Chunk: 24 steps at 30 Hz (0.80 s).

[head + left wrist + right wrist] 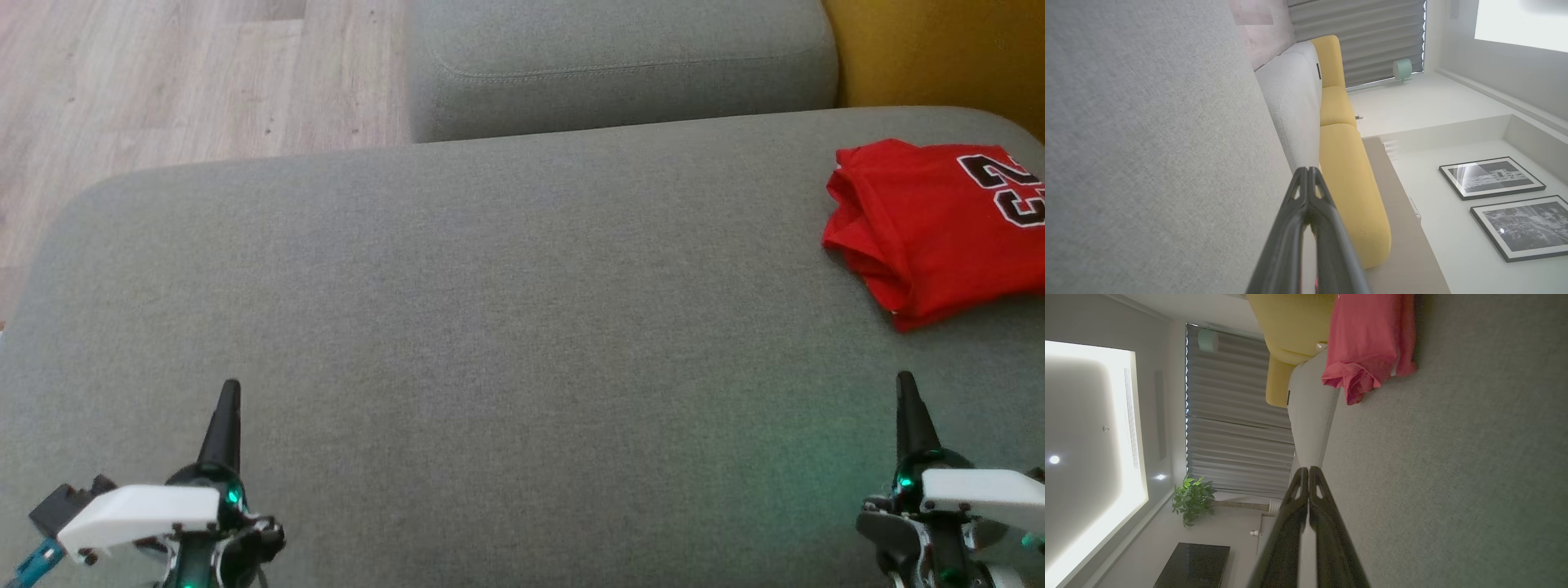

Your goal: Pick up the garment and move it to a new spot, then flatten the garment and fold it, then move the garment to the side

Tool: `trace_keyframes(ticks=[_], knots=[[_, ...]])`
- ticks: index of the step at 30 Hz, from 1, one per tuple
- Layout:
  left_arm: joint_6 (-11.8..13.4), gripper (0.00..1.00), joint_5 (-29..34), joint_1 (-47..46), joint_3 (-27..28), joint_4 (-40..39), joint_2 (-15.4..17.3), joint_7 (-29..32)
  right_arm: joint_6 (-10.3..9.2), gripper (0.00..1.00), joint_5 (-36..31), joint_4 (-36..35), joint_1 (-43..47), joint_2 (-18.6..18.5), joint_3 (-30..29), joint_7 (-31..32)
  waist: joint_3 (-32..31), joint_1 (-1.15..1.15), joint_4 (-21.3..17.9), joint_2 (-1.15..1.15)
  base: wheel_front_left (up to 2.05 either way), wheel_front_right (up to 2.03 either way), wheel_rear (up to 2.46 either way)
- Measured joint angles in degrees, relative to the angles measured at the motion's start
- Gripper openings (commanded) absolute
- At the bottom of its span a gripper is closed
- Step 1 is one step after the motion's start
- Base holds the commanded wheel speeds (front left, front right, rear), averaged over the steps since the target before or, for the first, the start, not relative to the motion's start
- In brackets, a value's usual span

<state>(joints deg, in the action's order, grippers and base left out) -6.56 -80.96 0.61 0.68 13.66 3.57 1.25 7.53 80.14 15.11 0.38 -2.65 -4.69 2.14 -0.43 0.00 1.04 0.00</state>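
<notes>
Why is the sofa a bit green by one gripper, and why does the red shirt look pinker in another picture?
Head view: green lights on the right gripper tint the grey cushion beside it. Right wrist view: the ceiling panel glares white, so the shirt looks dim, pinkish and a little blurry.

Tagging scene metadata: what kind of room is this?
Likely a home living room: a grey sofa with yellow cushions behind it, framed pictures on the wall, and a potted plant by the curtains.

Soft daylight, blown-out ceiling-light glare, blurred edges
</notes>
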Motion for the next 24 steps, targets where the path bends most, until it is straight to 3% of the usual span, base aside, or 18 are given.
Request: trace_keyframes(ticks=[18, 24], knots=[[-0.5, 0.00, -12.5, -3.5, 1.7, 1.7, 0.0, 3.2, 0.00, 0.00, 12.3, 0.6, -2.8, 0.0, -1.6, 2.9, 0.6, 0.00, -1.0, 0.00, 0.00, 0.00, 0.00], [-0.5, 0.00, -12.8, -3.6, 1.8, 1.8, -0.1, 3.3, 0.00, 0.00, 12.6, 0.7, -3.6, 0.0, -1.6, 3.0, 0.6, 0.00, -1.0, 0.00, 0.00, 0.00, 0.00]])
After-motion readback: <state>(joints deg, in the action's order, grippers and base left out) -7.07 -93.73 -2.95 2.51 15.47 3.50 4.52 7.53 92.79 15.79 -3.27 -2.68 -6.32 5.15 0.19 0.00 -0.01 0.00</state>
